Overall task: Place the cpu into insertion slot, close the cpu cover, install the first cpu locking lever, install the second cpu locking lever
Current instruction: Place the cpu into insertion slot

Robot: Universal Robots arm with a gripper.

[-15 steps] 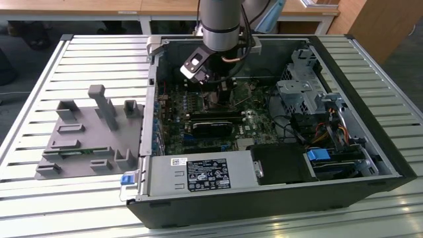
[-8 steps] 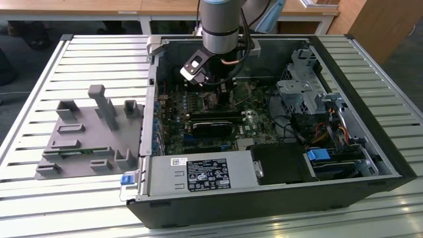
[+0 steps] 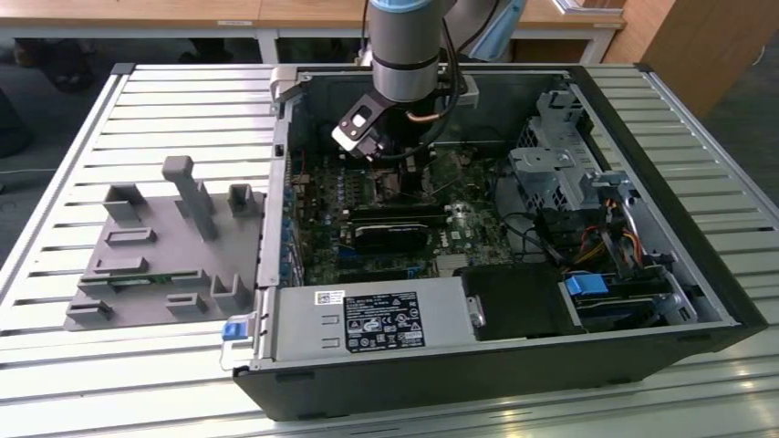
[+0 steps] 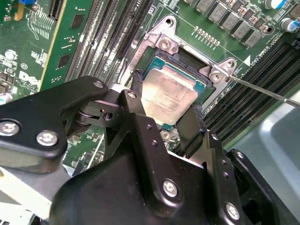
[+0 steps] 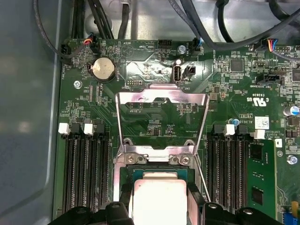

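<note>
Pale silver cpu (image 4: 171, 91), black claw (image 4: 166, 110); green circuit board (image 5: 108, 96) — silver-grey cpu cover (image 5: 140, 97)

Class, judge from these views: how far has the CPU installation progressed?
Done, apparently: the cpu lies in the insertion slot. In hand: the claw is at the cpu. Left: the cpu cover stands open and a locking lever juts free, so cover and both levers remain.
</note>
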